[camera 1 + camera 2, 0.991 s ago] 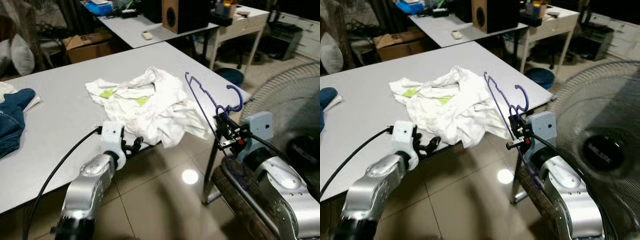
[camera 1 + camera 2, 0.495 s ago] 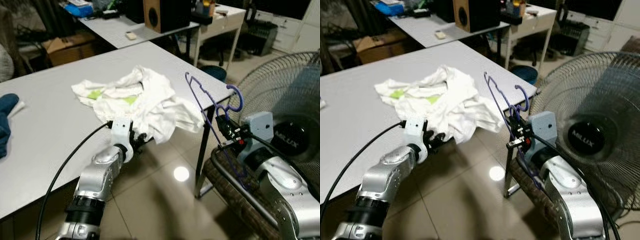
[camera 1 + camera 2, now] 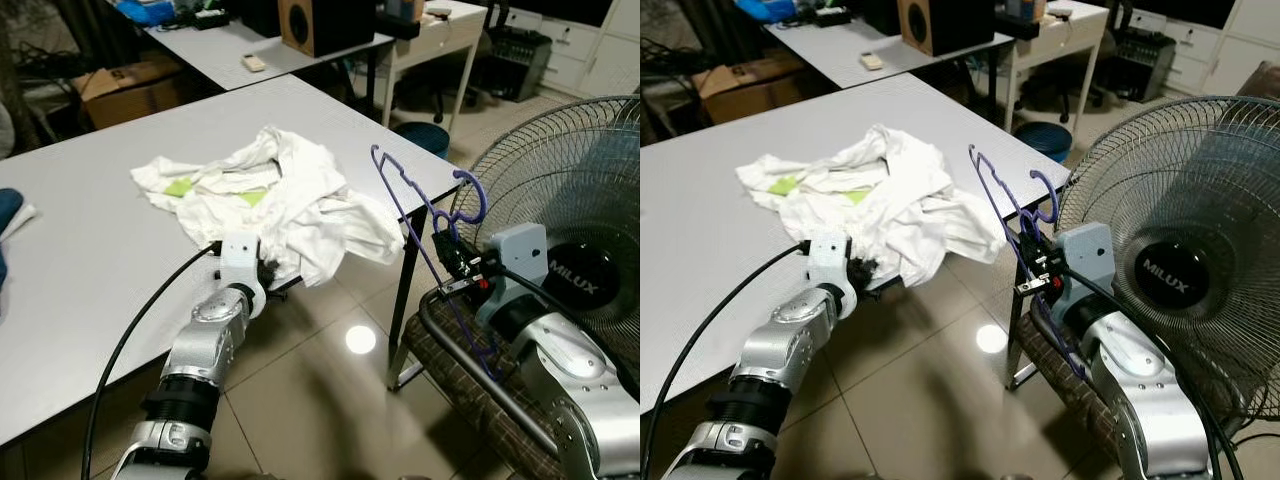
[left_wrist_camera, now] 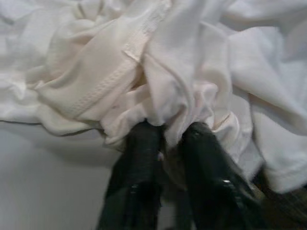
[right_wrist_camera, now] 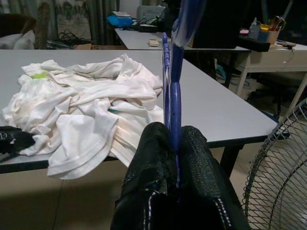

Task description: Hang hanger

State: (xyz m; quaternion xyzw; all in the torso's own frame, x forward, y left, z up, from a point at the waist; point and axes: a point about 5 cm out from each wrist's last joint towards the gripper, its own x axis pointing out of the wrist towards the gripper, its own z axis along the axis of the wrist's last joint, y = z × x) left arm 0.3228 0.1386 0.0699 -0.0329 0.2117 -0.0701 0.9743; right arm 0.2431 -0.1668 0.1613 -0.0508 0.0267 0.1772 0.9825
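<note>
Purple hanger (image 3: pixel 420 215) upright, clamped between closed fingers (image 5: pixel 194 158) of right gripper (image 3: pixel 449 262), raised off the table (image 3: pixel 90 240) corner, beside a fan (image 3: pixel 560 230). Left gripper (image 3: pixel 268 272) at the table edge, fingers (image 4: pixel 139 158) pinching a fold of white shirt (image 3: pixel 280 195) heaped on the table.

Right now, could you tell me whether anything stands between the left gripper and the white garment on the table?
Nothing does: the left gripper is already at the white garment, a fold of cloth pinched between its fingers.

A purple hanger (image 3: pixel 425 215) is showing beside white clothing (image 3: pixel 270 195) with green patches, lying on a grey surface (image 3: pixel 90 250).
</note>
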